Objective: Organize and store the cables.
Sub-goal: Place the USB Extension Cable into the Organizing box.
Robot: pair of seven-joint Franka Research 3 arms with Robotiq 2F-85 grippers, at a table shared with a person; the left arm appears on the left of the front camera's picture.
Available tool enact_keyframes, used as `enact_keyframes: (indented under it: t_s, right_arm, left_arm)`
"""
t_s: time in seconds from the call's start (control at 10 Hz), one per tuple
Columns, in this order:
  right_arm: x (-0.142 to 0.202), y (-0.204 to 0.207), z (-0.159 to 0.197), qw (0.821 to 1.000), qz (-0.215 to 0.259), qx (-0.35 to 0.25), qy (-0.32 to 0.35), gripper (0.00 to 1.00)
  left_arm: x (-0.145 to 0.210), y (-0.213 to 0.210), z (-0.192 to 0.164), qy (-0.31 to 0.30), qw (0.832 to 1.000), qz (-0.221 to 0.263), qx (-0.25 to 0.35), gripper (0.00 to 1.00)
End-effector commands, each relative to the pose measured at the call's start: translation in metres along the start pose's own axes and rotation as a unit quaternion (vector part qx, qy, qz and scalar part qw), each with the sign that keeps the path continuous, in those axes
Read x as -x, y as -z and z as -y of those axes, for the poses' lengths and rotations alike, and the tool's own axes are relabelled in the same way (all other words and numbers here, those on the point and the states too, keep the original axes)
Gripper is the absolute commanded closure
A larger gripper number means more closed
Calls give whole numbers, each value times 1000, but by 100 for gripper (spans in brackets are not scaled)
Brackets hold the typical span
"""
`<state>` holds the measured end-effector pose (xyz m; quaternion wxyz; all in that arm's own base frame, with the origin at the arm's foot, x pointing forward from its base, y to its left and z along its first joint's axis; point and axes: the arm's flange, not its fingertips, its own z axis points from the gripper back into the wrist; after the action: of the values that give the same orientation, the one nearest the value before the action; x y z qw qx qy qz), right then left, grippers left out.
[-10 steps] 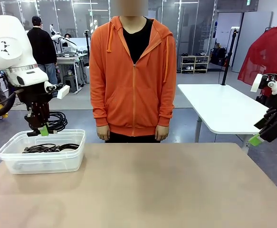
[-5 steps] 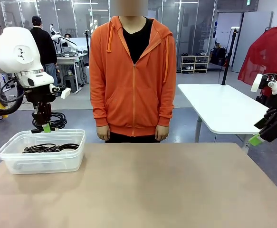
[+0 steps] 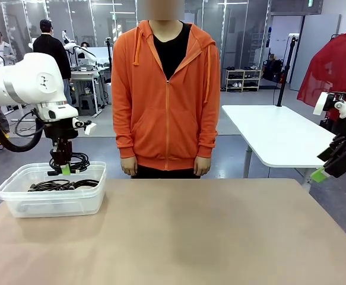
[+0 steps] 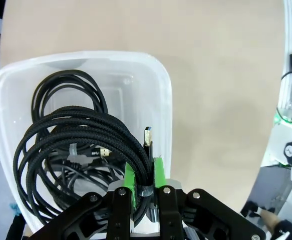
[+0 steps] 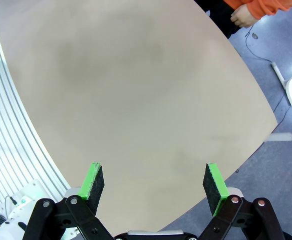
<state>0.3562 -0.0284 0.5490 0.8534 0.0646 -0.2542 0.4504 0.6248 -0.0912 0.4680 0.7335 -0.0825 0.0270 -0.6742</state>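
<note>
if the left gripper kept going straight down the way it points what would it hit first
Probably the cables already lying in the bin. The left gripper, shut on a coiled cable, points down into the bin; depth is unclear, so the hanging coil likely lands first.

Clear plastic tub: one, near left.
Coiled black cables: at least three.
Tan table: one.
Person in orange hoodie: one, far side.
</note>
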Motion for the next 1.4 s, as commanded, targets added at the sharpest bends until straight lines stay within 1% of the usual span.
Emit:
enact_keyframes:
  t_s: [0.0, 0.1, 0.3, 0.4, 0.6, 0.7, 0.8, 0.9, 1.0, 1.1, 1.2, 1.3]
  right_arm:
    - [-3, 0, 1, 1000, -2, 0, 4, 0]
    - [-3, 0, 1, 1000, -2, 0, 4, 0]
    - [-3, 0, 1, 1000, -2, 0, 4, 0]
    - [-3, 0, 1, 1000, -2, 0, 4, 0]
    - [-3, 0, 1, 1000, -2, 0, 4, 0]
    - [-3, 0, 1, 1000, -2, 0, 4, 0]
    - [-3, 0, 1, 1000, -2, 0, 4, 0]
    - [-3, 0, 1, 1000, -2, 0, 4, 0]
    - [-3, 0, 1, 1000, -2, 0, 4, 0]
    - [-3, 0, 1, 1000, -2, 0, 4, 0]
    - [-3, 0, 1, 1000, -2, 0, 4, 0]
    - [-3, 0, 1, 1000, -2, 0, 4, 0]
  left_arm:
    - [-2, 5, -23, -6, 1000, -9, -3, 83]
    - [-1, 13, -30, -12, 1000, -10, -4, 83]
    - [3, 28, -49, -5, 1000, -6, -26, 83]
    - [4, 34, -54, -4, 1000, -16, -21, 83]
    - [3, 43, -64, 6, 1000, -5, -6, 83]
    - [2, 47, -67, 12, 1000, -2, 3, 79]
    - [0, 51, -67, 11, 1000, -5, 10, 79]
    - [-1, 53, -67, 9, 1000, -8, 12, 64]
    - [-1, 52, -66, 7, 1000, -8, 10, 61]
    - [-1, 49, -64, 3, 1000, -9, 8, 47]
    - [-1, 45, -60, 1, 1000, -6, 8, 45]
    - [-3, 39, -56, 3, 1000, -4, 3, 31]
